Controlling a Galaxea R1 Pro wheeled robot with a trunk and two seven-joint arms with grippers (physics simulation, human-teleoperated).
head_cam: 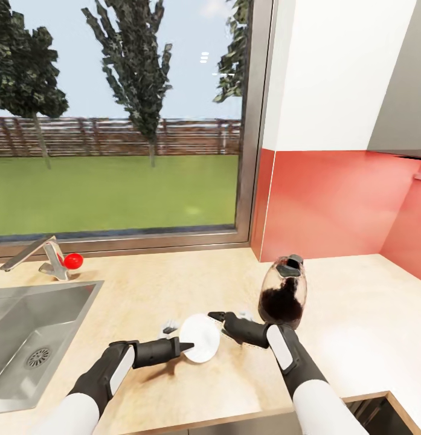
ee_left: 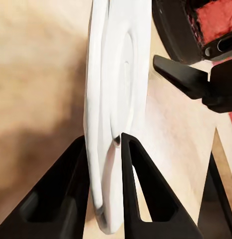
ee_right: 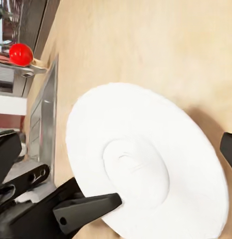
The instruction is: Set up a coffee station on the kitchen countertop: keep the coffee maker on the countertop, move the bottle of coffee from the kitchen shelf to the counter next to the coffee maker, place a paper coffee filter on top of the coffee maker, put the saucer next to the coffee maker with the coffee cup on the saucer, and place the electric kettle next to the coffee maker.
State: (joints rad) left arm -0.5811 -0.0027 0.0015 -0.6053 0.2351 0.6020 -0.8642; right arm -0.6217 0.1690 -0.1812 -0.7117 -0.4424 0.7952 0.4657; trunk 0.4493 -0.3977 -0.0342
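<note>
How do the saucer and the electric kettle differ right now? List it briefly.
The saucer is a flat white disc; the electric kettle is a rounded clear-glass jug with a dark lower body. The saucer is tilted on edge, pinched by the left gripper; the electric kettle stands upright, ungripped. Both are over the kitchen countertop.

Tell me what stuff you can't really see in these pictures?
- Electric kettle: its lower front sits behind the right arm in the head view.
- Sink: cut off by the head view's left edge.
- Saucer's far rim: the top edge cuts it off in the left wrist view.
</note>
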